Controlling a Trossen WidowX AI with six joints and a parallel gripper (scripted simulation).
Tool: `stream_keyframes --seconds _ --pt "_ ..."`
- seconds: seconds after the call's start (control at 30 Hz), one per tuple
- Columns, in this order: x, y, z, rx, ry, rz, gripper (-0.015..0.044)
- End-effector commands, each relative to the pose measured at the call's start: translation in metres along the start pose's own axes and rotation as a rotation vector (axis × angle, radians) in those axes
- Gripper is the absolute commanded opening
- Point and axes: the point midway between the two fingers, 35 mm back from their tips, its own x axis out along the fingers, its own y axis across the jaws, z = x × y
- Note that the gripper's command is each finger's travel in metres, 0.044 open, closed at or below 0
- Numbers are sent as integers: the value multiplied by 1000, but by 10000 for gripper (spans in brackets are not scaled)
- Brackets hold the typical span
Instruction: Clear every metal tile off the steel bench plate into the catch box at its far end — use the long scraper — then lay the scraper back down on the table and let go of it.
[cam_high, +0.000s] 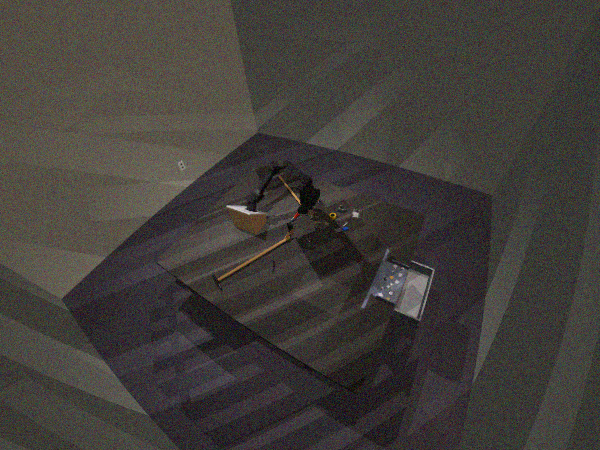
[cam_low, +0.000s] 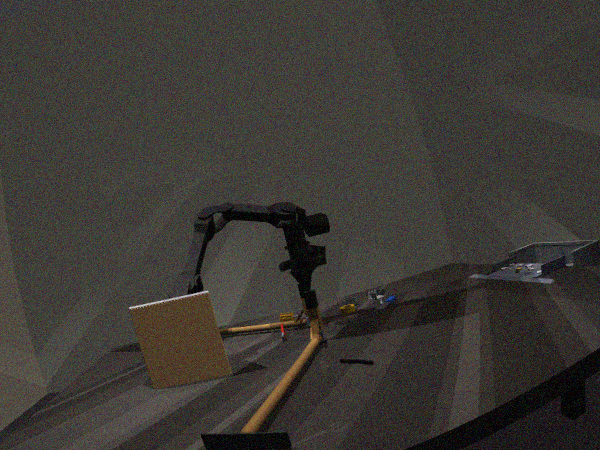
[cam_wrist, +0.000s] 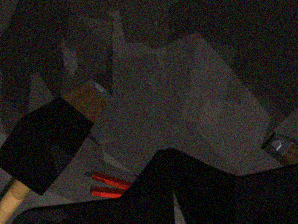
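The long scraper (cam_high: 252, 259) (cam_low: 282, 382) lies on the table, its dark blade (cam_low: 245, 441) at the near end and a short upright wooden post (cam_low: 314, 325) at the other. My gripper (cam_high: 302, 211) (cam_low: 306, 290) (cam_wrist: 166, 157) points down near the post, shut, with nothing seen between its fingers. A black block (cam_wrist: 47, 145) on a wooden handle (cam_wrist: 14, 197) shows left of the fingers in the wrist view, not between them. Several small tiles (cam_high: 391, 277) (cam_low: 520, 268) lie on the steel plate (cam_high: 370, 290) (cam_low: 535, 280); the catch box (cam_high: 427, 294) (cam_low: 555, 264) adjoins its far end.
A brown panel-like box (cam_high: 247, 221) (cam_low: 180, 340) stands by the arm's base. Another wooden handle (cam_high: 290, 189) (cam_low: 265, 327) lies behind. A red-handled tool (cam_low: 282, 330) (cam_wrist: 110, 182), a yellow item (cam_high: 333, 215) (cam_low: 347, 308) and a blue item (cam_high: 345, 228) (cam_low: 391, 298) lie around the gripper.
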Motion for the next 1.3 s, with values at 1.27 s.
stream_keyframes --seconds 1.27 --pt "11 1 0 -648 -4 4 0"
